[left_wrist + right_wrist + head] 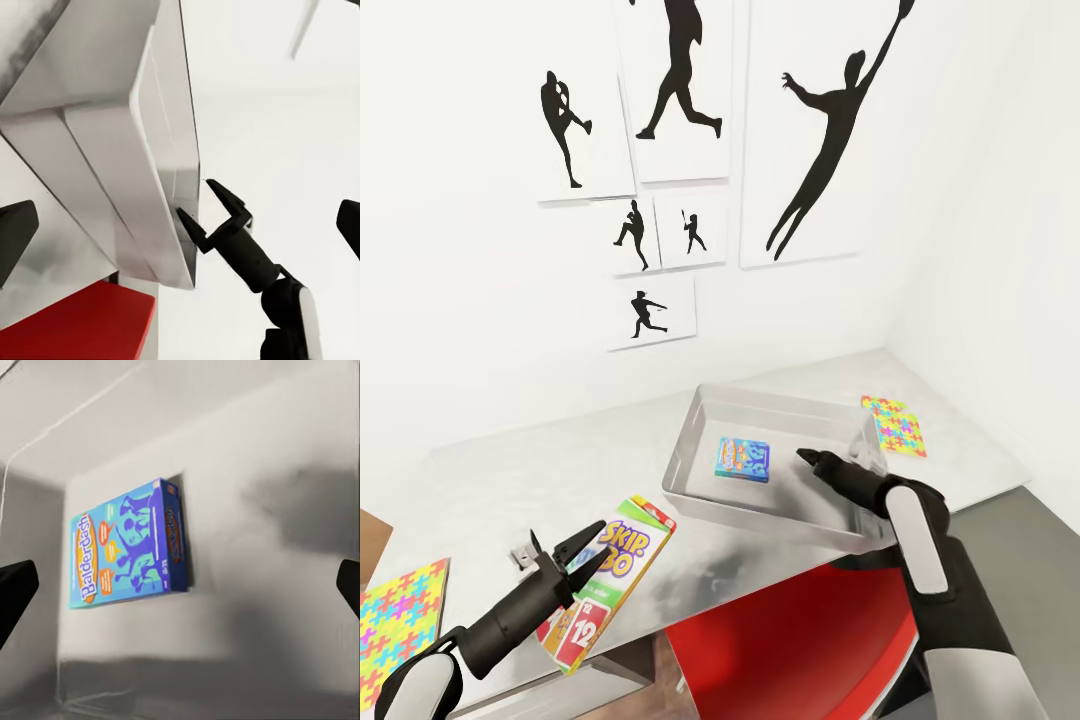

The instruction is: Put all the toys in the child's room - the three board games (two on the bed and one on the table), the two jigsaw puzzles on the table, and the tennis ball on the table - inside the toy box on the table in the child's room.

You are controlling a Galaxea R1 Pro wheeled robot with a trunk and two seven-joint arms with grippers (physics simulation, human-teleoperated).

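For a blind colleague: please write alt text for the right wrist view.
A blue Balderdash game box lies flat on the grey floor of the toy box. The open right gripper's dark fingertips show at both edges, holding nothing.

Both arms glossy white shells over black joints; slim black tools point(582, 556) with pointed fingers.

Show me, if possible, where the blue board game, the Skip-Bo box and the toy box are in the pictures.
blue board game point(744, 458): head view, middle of its cover.
Skip-Bo box point(628, 553): head view, on the printed title.
toy box point(750, 513): head view, on its near sloping wall.
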